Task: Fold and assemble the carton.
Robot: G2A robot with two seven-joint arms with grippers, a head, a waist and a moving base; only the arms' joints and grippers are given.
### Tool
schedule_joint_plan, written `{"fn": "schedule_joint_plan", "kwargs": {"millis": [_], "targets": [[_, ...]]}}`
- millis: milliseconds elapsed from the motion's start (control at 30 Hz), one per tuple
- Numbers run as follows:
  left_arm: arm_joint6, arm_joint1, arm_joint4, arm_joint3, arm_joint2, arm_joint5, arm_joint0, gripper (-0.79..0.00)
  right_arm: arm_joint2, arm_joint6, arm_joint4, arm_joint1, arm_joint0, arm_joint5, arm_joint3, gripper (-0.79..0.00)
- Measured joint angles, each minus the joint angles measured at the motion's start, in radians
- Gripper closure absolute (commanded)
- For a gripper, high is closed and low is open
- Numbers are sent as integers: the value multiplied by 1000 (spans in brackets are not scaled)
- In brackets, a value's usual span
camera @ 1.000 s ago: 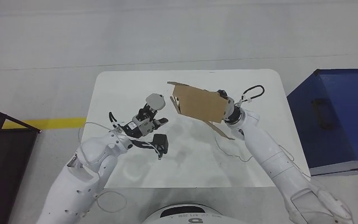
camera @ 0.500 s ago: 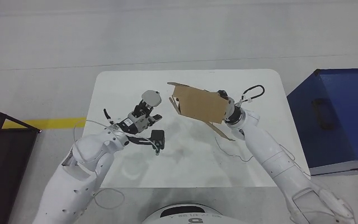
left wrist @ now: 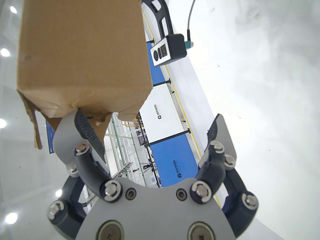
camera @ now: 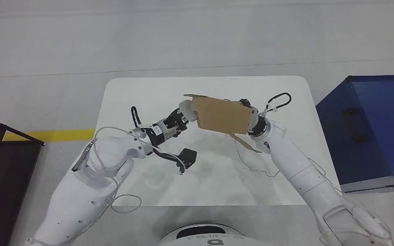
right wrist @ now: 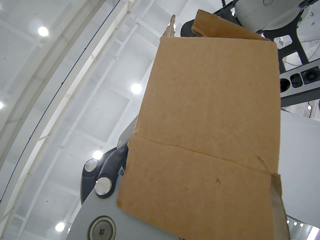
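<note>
The right gripper (camera: 252,125) is clamping one end of the cardboard carton (camera: 221,115) above the table (camera: 135,98) while the left gripper (left wrist: 148,119), spread wide, is touching its other end, risking levering it out of that grip

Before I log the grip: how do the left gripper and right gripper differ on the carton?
The left gripper is open, one finger at a flap of the carton; the right gripper is shut on its opposite end. The left grips nothing; the right carries it. Both meet one carton.
</note>
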Motion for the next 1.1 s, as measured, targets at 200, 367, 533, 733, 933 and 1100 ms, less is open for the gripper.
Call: {"fn": "schedule_joint_plan", "kwargs": {"millis": [200,367,533,733,933,1100], "targets": [[-53,-9,21,14,43,-16,-41,-785,-1,2,2,5,-3,-2,-7,0],[-92,-12,69,17,69,-36,-62,-785,-4,-1,2,9,-4,1,-12,0],[-167,-14,130,30,80,-54,-55,-785,-7,0,6,12,-5,0,-14,0],[-192,-11,126,67,55,-64,-31,-785,-13,0,6,16,-8,0,-26,0],[-171,-10,93,87,34,-60,-26,-785,-23,1,16,23,-15,-1,-53,0],[-148,-8,74,94,21,-50,-21,-785,-31,-2,25,33,-19,2,-71,0]]}}
